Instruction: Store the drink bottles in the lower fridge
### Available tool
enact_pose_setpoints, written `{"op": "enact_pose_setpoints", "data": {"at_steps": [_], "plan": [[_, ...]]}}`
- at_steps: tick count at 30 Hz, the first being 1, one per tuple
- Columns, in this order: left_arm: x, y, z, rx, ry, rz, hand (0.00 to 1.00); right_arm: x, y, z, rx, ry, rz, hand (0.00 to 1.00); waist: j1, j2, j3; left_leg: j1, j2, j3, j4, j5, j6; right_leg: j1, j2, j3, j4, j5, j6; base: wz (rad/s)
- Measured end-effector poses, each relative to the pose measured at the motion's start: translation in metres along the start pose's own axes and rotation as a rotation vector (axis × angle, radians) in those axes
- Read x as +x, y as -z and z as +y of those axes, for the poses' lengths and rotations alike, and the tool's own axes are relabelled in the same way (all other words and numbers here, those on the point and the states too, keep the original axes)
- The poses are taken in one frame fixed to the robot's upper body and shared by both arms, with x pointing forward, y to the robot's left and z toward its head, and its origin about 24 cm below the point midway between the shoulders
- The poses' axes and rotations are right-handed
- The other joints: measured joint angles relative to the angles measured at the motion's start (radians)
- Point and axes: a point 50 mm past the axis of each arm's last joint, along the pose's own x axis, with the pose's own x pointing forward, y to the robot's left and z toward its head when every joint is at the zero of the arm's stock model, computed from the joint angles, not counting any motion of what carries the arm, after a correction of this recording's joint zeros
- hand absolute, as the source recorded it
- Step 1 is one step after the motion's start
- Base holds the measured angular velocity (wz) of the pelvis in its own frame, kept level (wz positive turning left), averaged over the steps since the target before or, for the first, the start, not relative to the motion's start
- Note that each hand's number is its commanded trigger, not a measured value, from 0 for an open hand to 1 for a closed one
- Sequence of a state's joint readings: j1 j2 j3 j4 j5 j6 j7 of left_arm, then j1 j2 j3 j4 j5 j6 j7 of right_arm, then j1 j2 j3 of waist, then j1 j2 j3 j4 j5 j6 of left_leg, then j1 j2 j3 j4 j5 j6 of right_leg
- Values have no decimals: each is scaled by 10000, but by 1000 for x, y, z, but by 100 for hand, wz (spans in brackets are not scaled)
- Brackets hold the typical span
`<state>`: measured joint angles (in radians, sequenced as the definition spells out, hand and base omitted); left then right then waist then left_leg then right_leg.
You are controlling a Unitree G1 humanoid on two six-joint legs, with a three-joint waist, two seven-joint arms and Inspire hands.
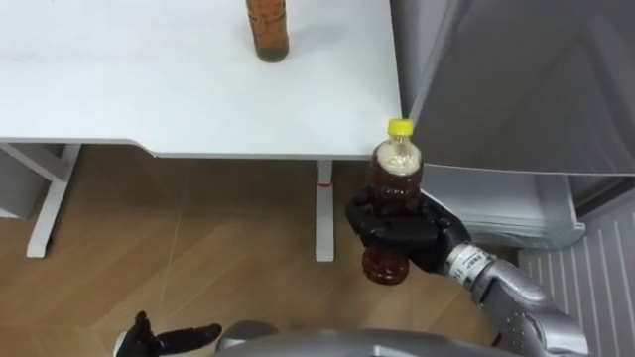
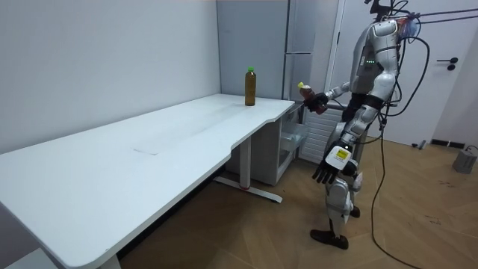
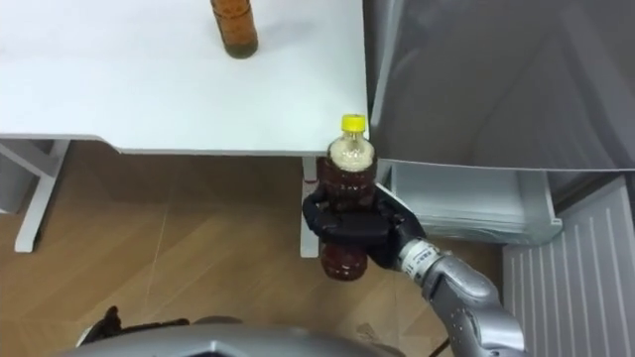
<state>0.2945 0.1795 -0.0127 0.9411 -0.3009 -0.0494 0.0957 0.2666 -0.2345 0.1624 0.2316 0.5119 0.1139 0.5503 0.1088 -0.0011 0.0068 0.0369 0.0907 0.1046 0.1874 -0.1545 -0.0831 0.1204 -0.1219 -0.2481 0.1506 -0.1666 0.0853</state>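
White table [image 1: 149, 99] — wooden floor [image 1: 198, 248]

— Where is the yellow-capped bottle [image 1: 397, 171]?
— Upright in the right hand [image 1: 405, 234], whose fingers wrap its brown middle. It is off the desk [image 1: 149, 89], just before the near right corner, above the wooden floor [image 1: 198, 248].
— And on the desk?
— A second bottle [image 1: 269, 28] of amber drink, well back from the near edge, toward the right edge.
— The left hand [image 1: 164, 339]?
— Low at the bottom left, fingers loosely spread, holding nothing. A grey fridge [image 1: 516, 89] stands right of the desk.
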Motion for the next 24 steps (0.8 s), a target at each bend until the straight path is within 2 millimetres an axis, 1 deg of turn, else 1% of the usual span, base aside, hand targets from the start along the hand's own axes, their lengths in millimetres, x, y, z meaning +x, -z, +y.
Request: {"op": "enact_pose_setpoints", "data": {"at_steps": [2,6,9,11,12,15,20,24], "plan": [[0,0,-1,349,176,19,0,0,0,-1,9,199,-14,100,-77,2,-6,-6,1,13,-2,0,0,-8,0,3,-1,-1,2,0],[0,-1,-2,399,450,19,0,-1,-2,-5,184,623,-180,100,-279,3,-19,-68,1,41,-2,2,2,-79,-2,11,-1,-1,2,0],[1,-2,-2,507,507,-18,0,-4,-6,-11,667,1050,-579,100,-393,7,-28,-60,-1,46,-4,4,3,-82,-1,26,5,-1,1,0],[2,-1,-2,520,464,91,0,-7,-5,-18,1378,1523,-936,100,-513,4,-25,21,-1,49,-3,5,4,-5,-2,42,8,-1,3,0],[2,-1,-2,521,453,97,0,-8,-5,-19,1590,1695,-1028,100,-524,-6,-19,37,-1,58,-4,5,4,4,-2,58,9,-3,4,-8],[1,3,-4,486,480,212,0,-12,-8,-27,2219,2569,-1444,100,-530,-35,4,81,5,278,-69,4,5,-13,0,285,25,-7,12,-18],[1,2,-3,732,454,156,0,-16,-11,-35,2863,3768,-1924,100,-589,-58,-48,29,4,402,-55,-7,17,-252,-3,463,67,-4,14,-8],[1,0,-3,1119,474,61,0,-18,-12,-39,2983,4393,-2051,100,-614,-63,-49,56,6,438,-55,-9,22,-247,-3,497,85,0,12,-1]]}}
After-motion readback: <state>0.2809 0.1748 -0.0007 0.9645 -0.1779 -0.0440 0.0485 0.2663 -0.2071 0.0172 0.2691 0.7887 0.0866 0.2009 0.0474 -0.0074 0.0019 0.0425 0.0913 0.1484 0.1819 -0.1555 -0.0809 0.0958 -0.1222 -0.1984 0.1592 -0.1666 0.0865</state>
